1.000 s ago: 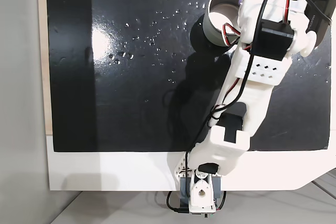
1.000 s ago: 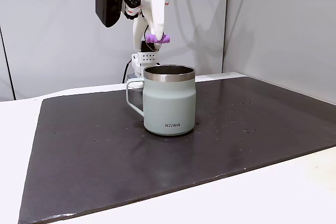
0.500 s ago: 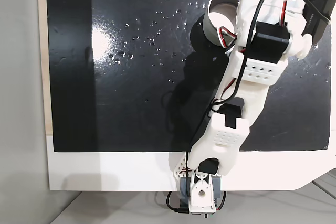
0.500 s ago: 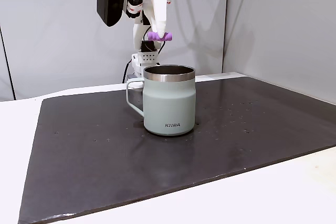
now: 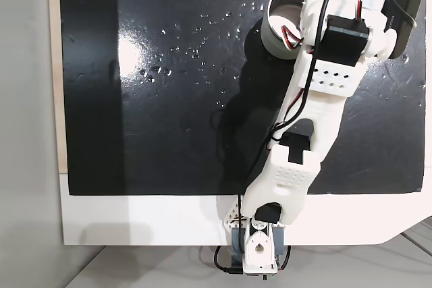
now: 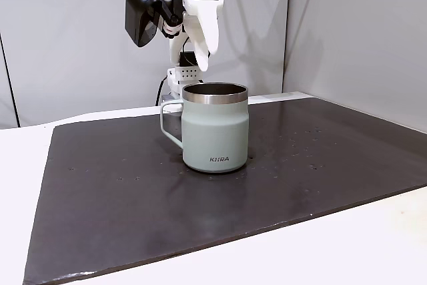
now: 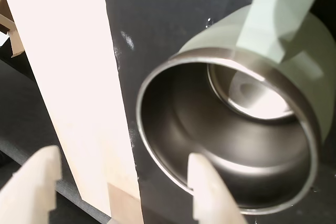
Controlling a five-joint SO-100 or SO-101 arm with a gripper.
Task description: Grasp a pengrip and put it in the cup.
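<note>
The cup [image 6: 215,135], a silver-grey mug with a side handle, stands upright on the black mat. Seen from above, the cup [image 5: 272,33] is partly covered by my arm. My gripper [image 6: 201,63] hangs just above the cup's back rim, and its white finger [image 6: 204,38] points down. In the wrist view the gripper [image 7: 123,190] is open, with nothing between its fingertips [image 7: 207,187]. The cup's mouth [image 7: 157,85] lies right below them, shiny inside. The pengrip is out of view; a pale patch on the cup's bottom cannot be told apart from a reflection.
The black mat [image 6: 133,191] lies on a white table [image 5: 135,220], and the arm's base [image 5: 256,251] is clamped at the table's near edge. A black camera housing [image 6: 138,15] sits on the wrist. Grey walls stand behind the table.
The purple pengrip that was held above the cup is gone from the fingers. The gripper has opened and its wrist has tilted over the cup.
</note>
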